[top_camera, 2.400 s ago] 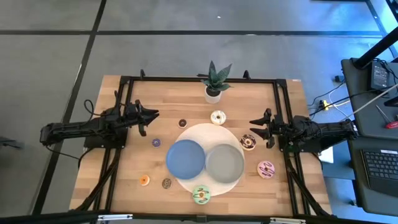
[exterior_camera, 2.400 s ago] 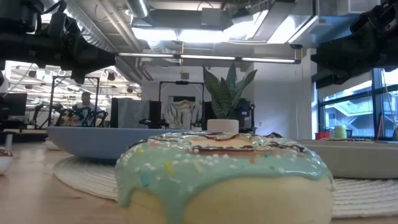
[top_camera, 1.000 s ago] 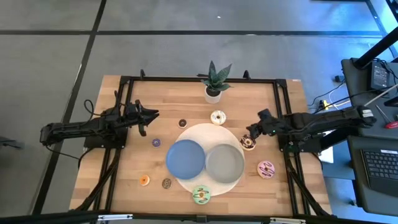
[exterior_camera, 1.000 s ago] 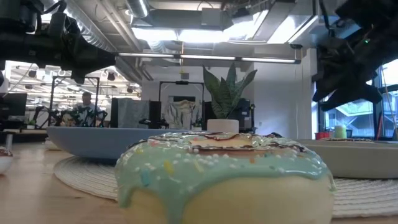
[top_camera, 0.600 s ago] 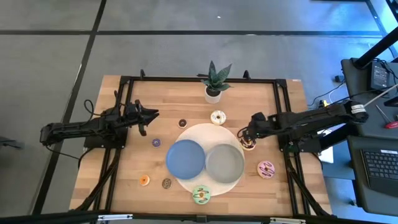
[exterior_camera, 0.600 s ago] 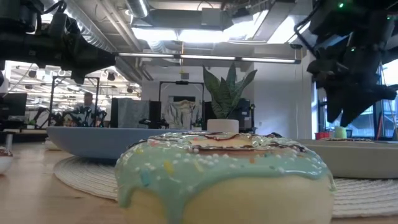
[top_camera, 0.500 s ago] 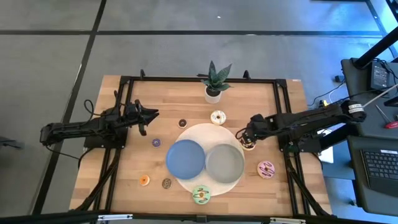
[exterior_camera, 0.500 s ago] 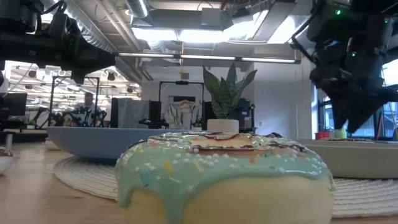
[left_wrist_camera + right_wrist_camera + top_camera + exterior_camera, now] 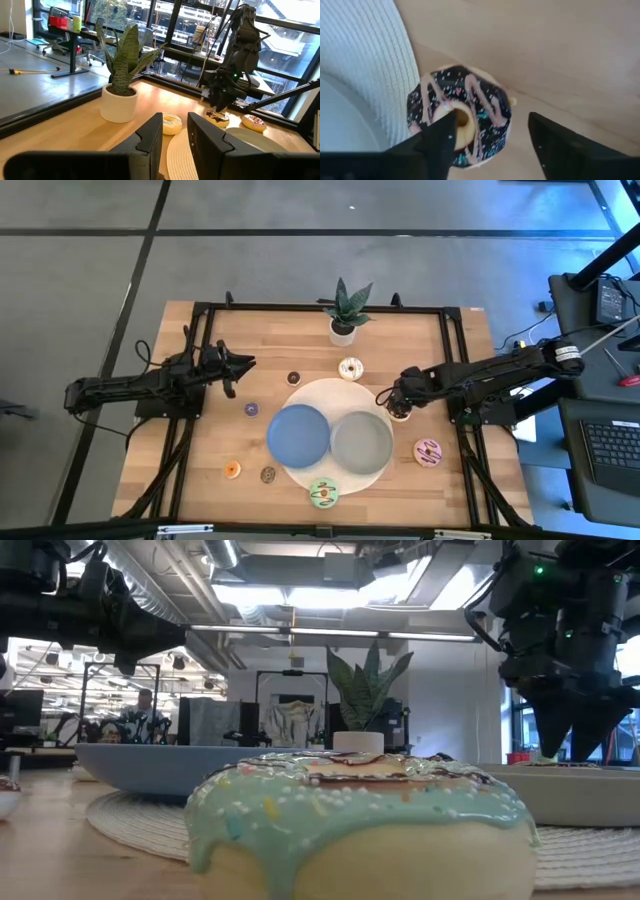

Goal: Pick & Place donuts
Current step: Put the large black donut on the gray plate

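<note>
The chocolate donut (image 9: pixel 400 412) (image 9: pixel 470 107) lies flat on the wood at the white mat's edge. My right gripper (image 9: pixel 394 402) (image 9: pixel 492 135) (image 9: pixel 578 745) is open above it, pointing down, one finger over the hole and the other past the outer rim. The white donut (image 9: pixel 350 368), pink donut (image 9: pixel 428 451) and green donut (image 9: pixel 323 493) (image 9: pixel 350 820) lie flat on the table. Mini rings lie on the left half: dark (image 9: pixel 293 378), purple (image 9: pixel 251 409), orange (image 9: pixel 232 470), brown (image 9: pixel 267 475). My left gripper (image 9: pixel 243 367) (image 9: pixel 175 132) waits open near the table's left side. My right gripper comes at the chocolate donut from above, pointing down, with one finger (image 9: pixel 442 137) at the ring's hole (image 9: pixel 461 119) and the other finger (image 9: pixel 552 142) outside the rim. I cannot tell whether either finger touches the donut, which lies flat on the table.
A blue plate (image 9: pixel 297 433) and a grey plate (image 9: pixel 361 440) sit side by side on a round white mat (image 9: pixel 330 390) in the middle. A potted plant (image 9: pixel 344 315) stands at the far edge. A black frame (image 9: pixel 300 307) runs round the table.
My right gripper has moved toward the table's left and down over the chocolate donut, and now points straight down at it. The donuts have stayed where they were.
</note>
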Controlling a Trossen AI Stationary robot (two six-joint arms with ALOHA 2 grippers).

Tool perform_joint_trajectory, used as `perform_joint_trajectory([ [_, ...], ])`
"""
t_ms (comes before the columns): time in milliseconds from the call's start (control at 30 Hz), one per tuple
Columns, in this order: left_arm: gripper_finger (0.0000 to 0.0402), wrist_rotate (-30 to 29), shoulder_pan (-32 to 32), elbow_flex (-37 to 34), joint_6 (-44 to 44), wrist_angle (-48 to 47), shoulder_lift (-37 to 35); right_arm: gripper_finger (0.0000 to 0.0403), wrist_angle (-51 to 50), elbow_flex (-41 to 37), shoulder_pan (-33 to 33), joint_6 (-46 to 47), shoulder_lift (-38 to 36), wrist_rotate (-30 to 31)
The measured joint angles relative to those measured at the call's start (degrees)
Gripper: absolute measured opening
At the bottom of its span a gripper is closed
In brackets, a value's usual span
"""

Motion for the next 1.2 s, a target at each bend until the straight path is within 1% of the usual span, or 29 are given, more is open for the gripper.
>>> perform_joint_trajectory([
  [67,0.0086,0.0,0.0,0.0,0.0,0.0,0.0,0.0273,0.4,0.0,0.0,0.0,0.0,0.5],
  [167,0.0086,0.0,0.0,0.0,0.0,0.0,0.0,0.0291,0.3,0.0,0.0,0.0,0.0,0.5],
  [233,0.0086,0.0,0.0,0.0,0.0,0.0,0.0,0.0294,0.6,-0.5,0.0,0.3,0.7,0.3],
  [367,0.0086,-0.2,0.0,0.0,0.0,0.0,0.0,0.0295,1.2,-1.4,-0.1,0.3,2.9,-2.1],
  [567,0.0086,-0.2,0.0,0.0,0.0,0.0,0.0,0.0292,3.8,-1.6,-0.1,0.3,7.5,-2.4],
  [667,0.0086,-0.2,0.0,0.0,0.1,0.0,0.0,0.0274,4.8,-1.6,-0.1,0.3,9.2,-2.3],
  [800,0.0086,-0.2,0.0,0.0,0.0,0.0,0.0,0.0235,4.7,-1.4,-0.2,0.1,9.9,-2.4],
  [1000,0.0086,-0.2,0.0,0.0,0.2,0.0,0.0,0.0178,4.2,-1.0,-0.2,-1.1,8.7,-3.3],
  [1200,0.0086,-0.2,0.0,0.0,0.2,0.0,0.0,0.0137,3.3,1.8,-0.2,-2.3,7.3,-3.3],
])
